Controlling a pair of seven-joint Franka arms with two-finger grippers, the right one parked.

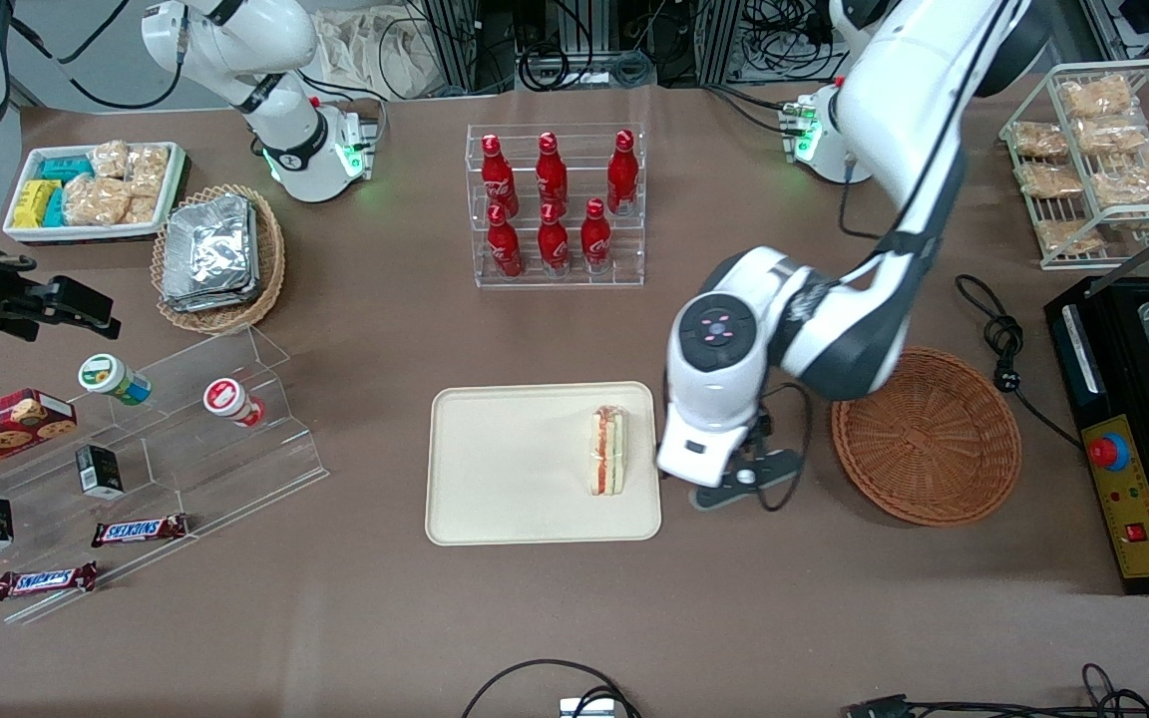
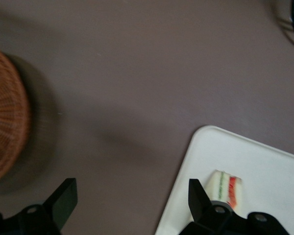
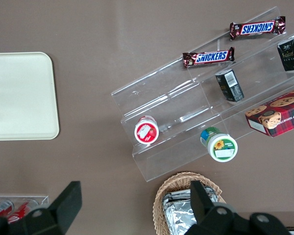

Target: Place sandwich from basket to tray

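Since the sandwich (image 1: 606,451) already stands on the tray (image 1: 495,469), near the edge toward the basket (image 1: 926,435), it is judged light and soft. Any regrasp is best made gently across its bread faces; the gripper (image 2: 132,203) hangs with fingers apart, empty, over the worktop just beside that tray edge.

The small triangular sandwich (image 1: 607,451) of pale bread, with orange-red and green filling layers showing along its cut face, stands on edge on the large flat cream-beige rectangular tray (image 1: 515,469), close to the tray's rim on the working arm's side. The tray, with rounded corners and a low rim, lies flat on the brown table. The round shallow reddish-brown wicker basket (image 1: 926,436) sits on the table well apart from the tray, toward the working arm's end, with nothing inside it
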